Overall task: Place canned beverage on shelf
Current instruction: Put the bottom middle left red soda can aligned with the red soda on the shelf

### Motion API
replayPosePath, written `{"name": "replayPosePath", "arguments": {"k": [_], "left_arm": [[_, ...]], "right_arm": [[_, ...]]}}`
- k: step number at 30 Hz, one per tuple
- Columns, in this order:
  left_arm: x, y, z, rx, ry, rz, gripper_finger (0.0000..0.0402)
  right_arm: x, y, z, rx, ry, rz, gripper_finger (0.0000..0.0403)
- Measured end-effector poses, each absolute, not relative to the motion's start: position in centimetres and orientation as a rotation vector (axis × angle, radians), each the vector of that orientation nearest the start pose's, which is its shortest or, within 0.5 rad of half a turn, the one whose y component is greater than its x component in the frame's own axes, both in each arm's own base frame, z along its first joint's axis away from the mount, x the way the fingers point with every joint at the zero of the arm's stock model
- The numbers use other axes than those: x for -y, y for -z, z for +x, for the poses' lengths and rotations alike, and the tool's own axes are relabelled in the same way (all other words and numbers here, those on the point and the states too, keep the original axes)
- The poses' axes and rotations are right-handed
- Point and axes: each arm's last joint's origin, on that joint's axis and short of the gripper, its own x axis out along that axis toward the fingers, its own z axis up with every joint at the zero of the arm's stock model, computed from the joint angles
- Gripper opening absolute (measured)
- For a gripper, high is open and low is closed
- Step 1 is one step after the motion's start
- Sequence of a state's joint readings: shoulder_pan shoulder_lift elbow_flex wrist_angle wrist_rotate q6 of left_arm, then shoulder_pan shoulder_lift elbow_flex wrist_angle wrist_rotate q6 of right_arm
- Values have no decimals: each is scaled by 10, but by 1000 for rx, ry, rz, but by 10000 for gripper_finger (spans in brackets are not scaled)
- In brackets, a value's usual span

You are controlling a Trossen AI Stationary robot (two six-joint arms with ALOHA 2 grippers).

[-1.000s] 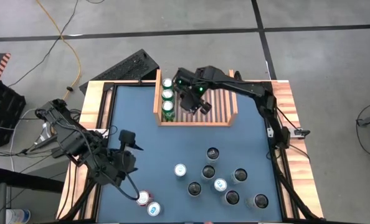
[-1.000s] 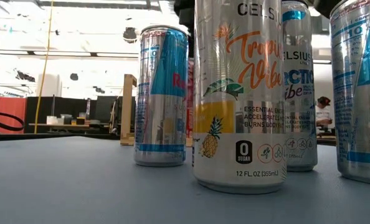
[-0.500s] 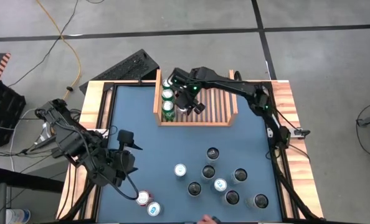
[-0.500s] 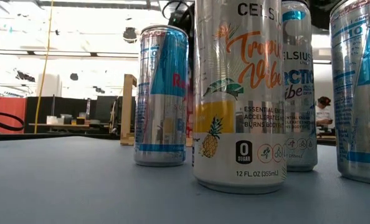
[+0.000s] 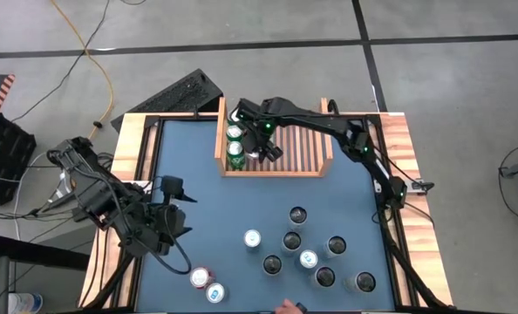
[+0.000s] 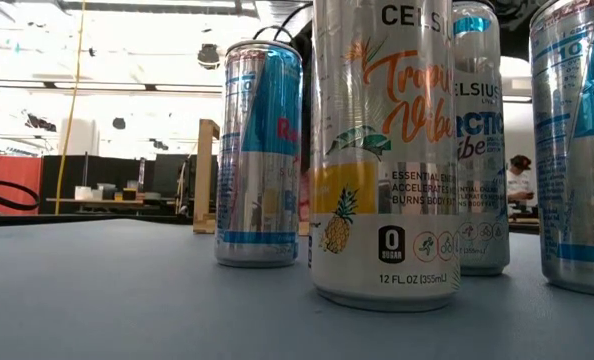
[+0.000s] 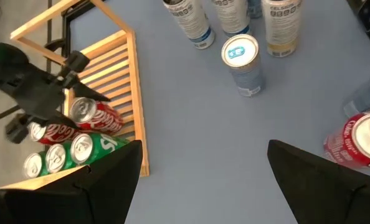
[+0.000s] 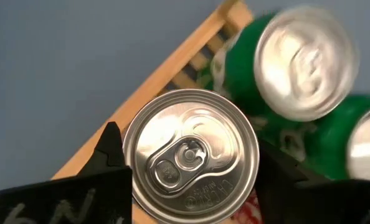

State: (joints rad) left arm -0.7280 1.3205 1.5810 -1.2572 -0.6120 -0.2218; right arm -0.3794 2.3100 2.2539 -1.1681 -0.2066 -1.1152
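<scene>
Here the right gripper (image 5: 261, 146) reaches over the shelf (image 5: 316, 167), the light-wood slatted tray at the far middle of the blue tabletop (image 5: 215, 209), and it is closed on a red can (image 7: 99, 116). The right wrist view looks straight down on that can's silver top (image 8: 190, 155), with a dark finger (image 8: 110, 152) against each side of it and the tray's wooden wall showing just beyond. In the left wrist view the red can stands in the tray close by the green cans (image 7: 79, 149), and the right arm's dark fingers flank it. From above, three green cans (image 5: 235, 146) form a row along the tray's left wall, and the held can sits just to their right, over the slats near the tray's front wall. The left gripper (image 5: 170, 187) hangs over the left part of the tabletop, well apart from the tray, its fingers spread wide and holding nothing. Near it, at the tabletop's front edge, stand two cans (image 5: 207, 285), one red and one with a blue top. A cluster of more cans (image 5: 307, 249) stands on the right front part of the tabletop; the low view shows several of these tall cans (image 6: 382, 150) up close.
</scene>
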Motion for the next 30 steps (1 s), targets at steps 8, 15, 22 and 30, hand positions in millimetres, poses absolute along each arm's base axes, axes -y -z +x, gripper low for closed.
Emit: {"name": "replayPosePath", "arguments": {"k": [8, 15, 22, 30], "left_arm": [[137, -403, 179, -787, 14, 411, 334], [137, -403, 179, -787, 13, 410, 334], [137, -403, 179, -788, 13, 410, 334], [137, -403, 179, -791, 13, 413, 334]], "right_arm": [[175, -253, 446, -1079, -502, -604, 191], [174, -254, 446, -1039, -530, -569, 198], [174, -254, 446, -1041, -531, -565, 208], [178, -255, 447, -1033, -483, -524, 221]]}}
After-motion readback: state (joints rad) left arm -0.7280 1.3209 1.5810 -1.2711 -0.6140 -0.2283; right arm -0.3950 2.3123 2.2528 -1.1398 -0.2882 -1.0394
